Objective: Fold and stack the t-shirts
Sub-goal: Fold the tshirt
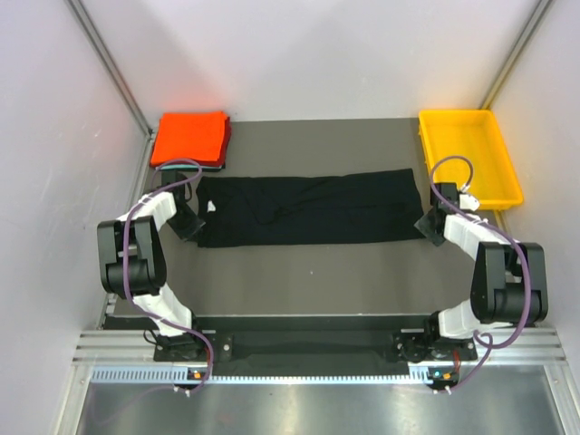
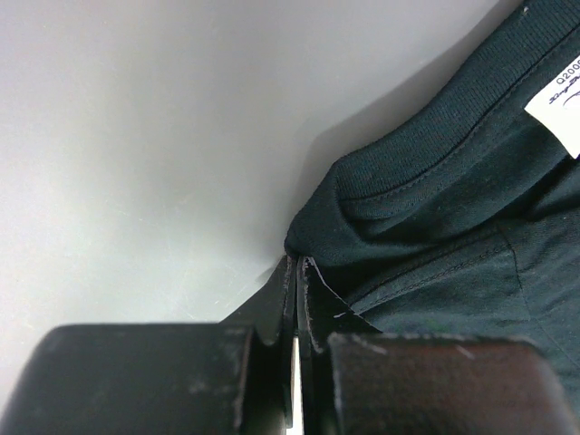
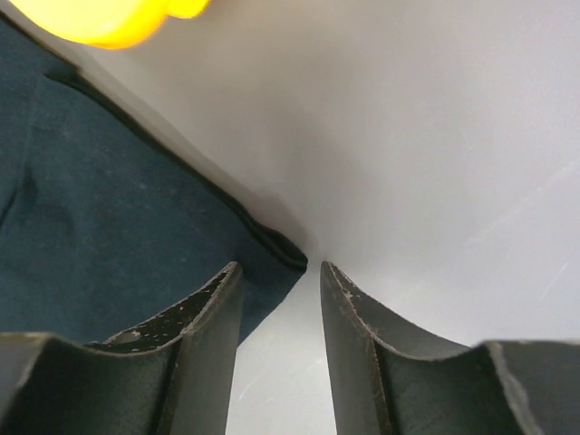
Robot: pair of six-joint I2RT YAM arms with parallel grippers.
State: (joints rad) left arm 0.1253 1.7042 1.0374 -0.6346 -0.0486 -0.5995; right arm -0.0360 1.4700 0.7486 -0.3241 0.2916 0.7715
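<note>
The black t-shirt (image 1: 308,208) lies across the middle of the table as a long flat strip, its white neck label (image 1: 212,207) near the left end. My left gripper (image 1: 186,222) sits at that end. In the left wrist view its jaws (image 2: 297,261) are shut on the bunched edge of the black t-shirt (image 2: 435,208) beside the collar and label (image 2: 557,104). My right gripper (image 1: 428,225) is at the right end, open (image 3: 281,267), with the corner of the shirt (image 3: 109,208) just ahead of its tips. A folded orange-red t-shirt (image 1: 190,136) lies at the back left with a teal edge (image 1: 188,166) under it.
A yellow plastic tray (image 1: 507,186) stands at the back right, just behind my right gripper. White walls close in the table on the left, back and right. The grey tabletop (image 1: 308,272) shows between the shirt and the arm bases.
</note>
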